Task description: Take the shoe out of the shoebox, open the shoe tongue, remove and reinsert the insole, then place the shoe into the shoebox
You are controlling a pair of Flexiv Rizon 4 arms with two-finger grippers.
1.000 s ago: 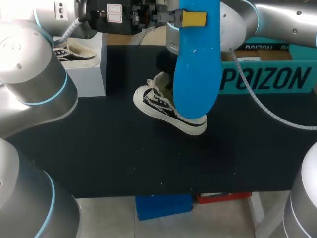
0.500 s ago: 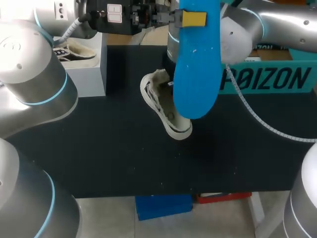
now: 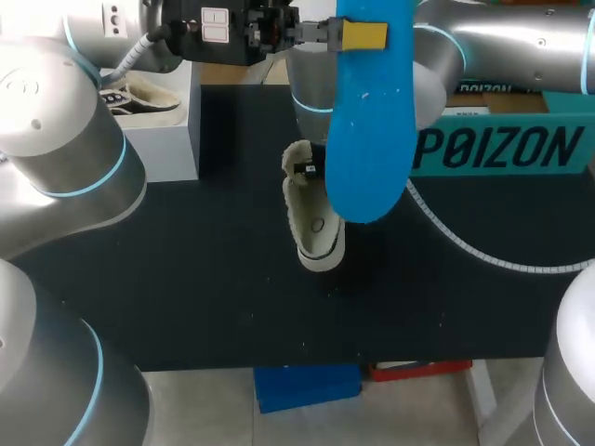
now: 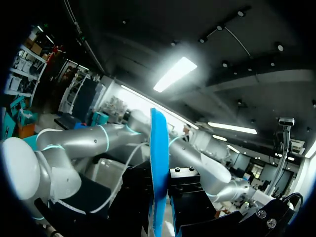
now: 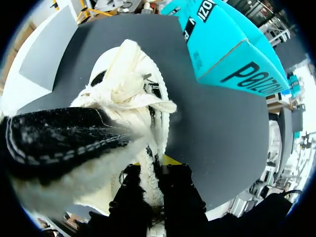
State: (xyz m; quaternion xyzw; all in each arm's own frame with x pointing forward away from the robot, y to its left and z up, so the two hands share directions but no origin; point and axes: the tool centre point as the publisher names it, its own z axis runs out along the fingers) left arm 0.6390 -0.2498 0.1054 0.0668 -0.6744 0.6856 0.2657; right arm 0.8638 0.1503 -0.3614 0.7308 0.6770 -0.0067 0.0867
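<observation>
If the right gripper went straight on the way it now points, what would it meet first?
The right gripper is shut on the shoe; going on would likely press the shoe onto the table, though depth is unclear.

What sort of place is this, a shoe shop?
More likely a robotics lab: the left gripper holds a blue insole over a black table, the right gripper grips a sneaker, beside a teal shoebox.

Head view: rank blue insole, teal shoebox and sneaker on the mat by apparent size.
1-2. blue insole and teal shoebox: too close to rank. The insole is held up near the camera, and the box is only partly visible.
3. sneaker: clearly smallest.
</observation>
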